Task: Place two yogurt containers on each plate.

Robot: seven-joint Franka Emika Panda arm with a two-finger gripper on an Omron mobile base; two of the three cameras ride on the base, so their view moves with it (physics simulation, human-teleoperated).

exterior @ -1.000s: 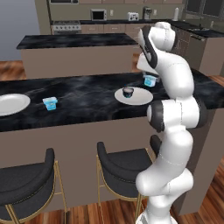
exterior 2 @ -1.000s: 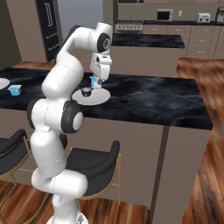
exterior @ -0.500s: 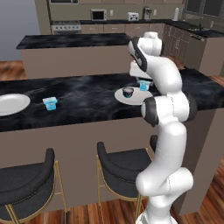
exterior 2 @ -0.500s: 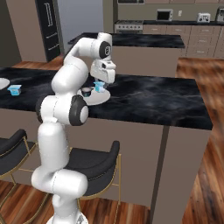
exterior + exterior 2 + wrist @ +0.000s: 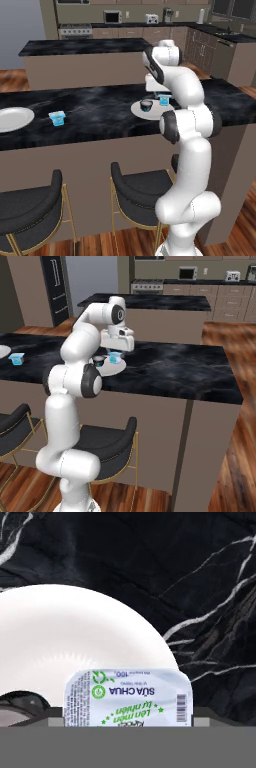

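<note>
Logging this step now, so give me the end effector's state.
End effector: shut on the light blue yogurt container, held over the edge of the plate that already carries a dark yogurt container.

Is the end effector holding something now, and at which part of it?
It seems to hold a light blue yogurt cup by its sides, over the plate; the fingertips are hidden, so the grip is not certain.

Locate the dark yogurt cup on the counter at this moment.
The dark yogurt cup sits on the white plate near the arm, just left of the light blue cup in the left base view, on the black marble counter.
</note>
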